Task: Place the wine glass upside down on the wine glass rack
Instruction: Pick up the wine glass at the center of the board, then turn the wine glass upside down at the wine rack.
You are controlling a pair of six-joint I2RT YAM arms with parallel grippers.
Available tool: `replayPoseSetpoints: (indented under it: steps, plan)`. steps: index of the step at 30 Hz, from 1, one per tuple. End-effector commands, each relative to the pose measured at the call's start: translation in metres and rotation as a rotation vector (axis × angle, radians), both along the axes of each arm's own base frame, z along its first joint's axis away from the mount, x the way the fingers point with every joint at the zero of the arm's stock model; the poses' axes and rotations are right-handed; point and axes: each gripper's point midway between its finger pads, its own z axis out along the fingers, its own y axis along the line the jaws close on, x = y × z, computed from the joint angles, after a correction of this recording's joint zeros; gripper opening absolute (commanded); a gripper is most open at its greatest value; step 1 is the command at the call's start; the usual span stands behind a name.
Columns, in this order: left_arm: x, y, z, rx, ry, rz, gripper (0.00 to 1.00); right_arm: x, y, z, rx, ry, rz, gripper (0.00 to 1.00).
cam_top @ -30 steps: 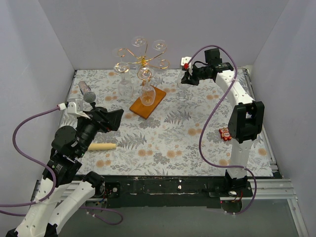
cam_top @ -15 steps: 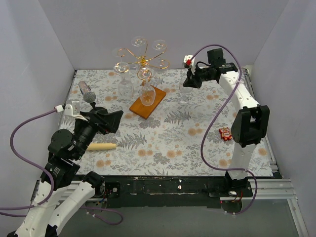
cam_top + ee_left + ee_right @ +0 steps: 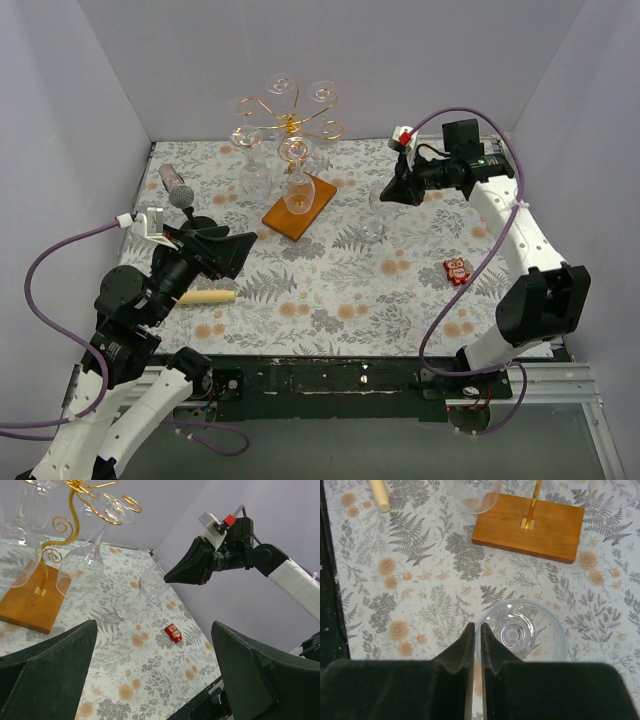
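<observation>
A clear stemmed wine glass (image 3: 522, 630) was seen pinched at its rim by the right gripper (image 3: 476, 628) — the two black fingers were pressed almost together, with the thin glass wall caught between them. In the left wrist view the glass was shown tilted, its bowl up at the fingers and its foot down toward the floral-patterned tablecloth (image 3: 330, 290); whether the foot touched the cloth could not be told. The glass was placed to the right of the wine glass rack (image 3: 290, 222), a tall copper-gold wire tree with curled arms on a flat orange-brown wooden base, and was apart from it. Other clear glasses (image 3: 298, 195) were seen hanging bowl-down from the rack's arms. The left gripper (image 3: 154, 630) was spread wide over the near left part of the table, beside a pale wooden cylinder (image 3: 205, 296). A grey-headed microphone (image 3: 178, 192) was seen behind it — and a small red toy (image 3: 457, 270) was seen lying near the right arm
</observation>
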Motion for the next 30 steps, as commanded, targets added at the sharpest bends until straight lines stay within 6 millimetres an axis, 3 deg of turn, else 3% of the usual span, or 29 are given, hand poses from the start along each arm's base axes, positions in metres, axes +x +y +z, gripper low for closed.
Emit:
replayPoseSetpoints:
  steps: [1, 6, 10, 15, 30]
  plan:
    - [-0.012, -0.006, -0.005, -0.046, 0.017, -0.063, 0.98, -0.035, 0.002, 0.035, 0.098, -0.044, 0.032, 0.01]
    - [-0.018, -0.013, -0.030, -0.096, 0.095, -0.108, 0.98, -0.070, -0.001, 0.043, 0.132, -0.046, 0.050, 0.01]
    - [-0.018, -0.024, -0.073, -0.128, 0.215, -0.156, 0.98, -0.091, -0.009, 0.038, 0.151, -0.044, 0.044, 0.01]
    - [-0.024, -0.038, -0.111, -0.172, 0.319, -0.226, 0.98, -0.109, -0.020, 0.028, 0.170, -0.027, 0.026, 0.01]
    - [-0.042, -0.068, -0.183, -0.277, 0.547, -0.423, 0.98, -0.132, -0.025, 0.023, 0.216, 0.010, 0.036, 0.01]
